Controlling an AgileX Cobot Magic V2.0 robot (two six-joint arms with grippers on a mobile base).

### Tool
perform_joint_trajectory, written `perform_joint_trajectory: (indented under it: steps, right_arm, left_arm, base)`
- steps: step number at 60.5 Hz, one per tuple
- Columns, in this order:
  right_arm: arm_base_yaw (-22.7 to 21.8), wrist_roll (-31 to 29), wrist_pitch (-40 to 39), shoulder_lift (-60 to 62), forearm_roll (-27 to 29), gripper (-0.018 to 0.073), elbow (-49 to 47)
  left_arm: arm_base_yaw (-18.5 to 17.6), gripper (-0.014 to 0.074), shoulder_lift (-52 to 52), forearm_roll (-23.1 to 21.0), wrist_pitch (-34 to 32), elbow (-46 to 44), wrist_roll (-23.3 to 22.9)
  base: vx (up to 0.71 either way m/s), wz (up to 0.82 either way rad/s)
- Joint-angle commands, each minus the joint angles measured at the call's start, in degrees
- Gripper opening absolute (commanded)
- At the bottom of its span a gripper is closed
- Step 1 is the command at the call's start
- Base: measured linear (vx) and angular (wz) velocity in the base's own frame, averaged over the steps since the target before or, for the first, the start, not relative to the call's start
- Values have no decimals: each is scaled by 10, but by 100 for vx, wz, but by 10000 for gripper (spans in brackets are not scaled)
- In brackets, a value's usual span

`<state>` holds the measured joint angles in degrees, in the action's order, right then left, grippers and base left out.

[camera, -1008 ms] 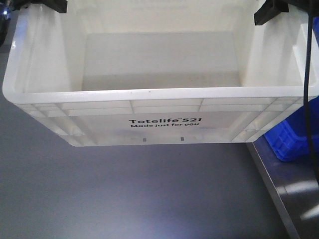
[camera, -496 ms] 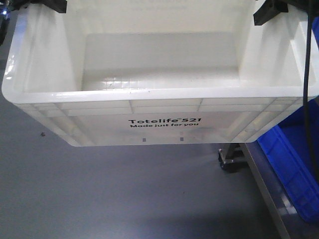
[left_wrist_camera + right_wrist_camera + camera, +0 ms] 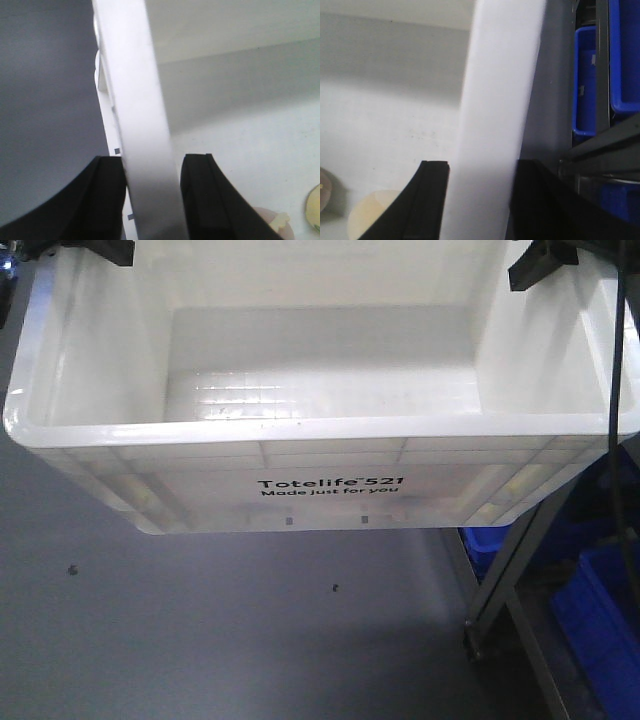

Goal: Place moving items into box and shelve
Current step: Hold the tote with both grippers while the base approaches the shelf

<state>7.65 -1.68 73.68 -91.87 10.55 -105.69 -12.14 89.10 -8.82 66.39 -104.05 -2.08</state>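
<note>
The white box (image 3: 320, 428) with black "Totelife 521" print hangs above the grey floor, held by both side rims. My left gripper (image 3: 100, 250) is shut on the left rim (image 3: 145, 100), one jaw either side of it (image 3: 152, 165). My right gripper (image 3: 540, 262) is shut on the right rim (image 3: 495, 100) in the same way (image 3: 482, 167). Inside the box lie the moving items: a pinkish-brown lump (image 3: 270, 222) and a pale yellow lump (image 3: 315, 207). The right wrist view shows the yellow lump (image 3: 372, 215) and the pinkish one (image 3: 324, 190). In the front view the box's near wall hides both.
A metal shelf frame (image 3: 510, 570) stands at the lower right, with blue bins (image 3: 600, 620) on and behind it. More blue bins (image 3: 585, 80) show just beyond the box's right rim. Grey floor (image 3: 200, 640) lies under the box.
The box stays fixed in both grippers while the background slides down the frame. The steel top and blue bin at right have given way to the shelf frame's leg and lower bins.
</note>
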Motion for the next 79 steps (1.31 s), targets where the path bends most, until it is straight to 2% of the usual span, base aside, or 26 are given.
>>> perform_joint_trajectory:
  steps: [1,38,79]
  right_arm:
    - [-2,10,-4,27,3,-5,-23]
    - [-2,10,-4,27,3,-5,-23]
    - [-2,10,-4,27,3,-5,-23]
  left_arm:
    - [-4,-7,-34,-44,-64,-22,10]
    - [-4,-7,-34,-44,-64,-22,10]
    - [-4,-7,-34,-44,-64,-22,10]
  base:
    - [53,4]
    - [50,7]
    - [44,26]
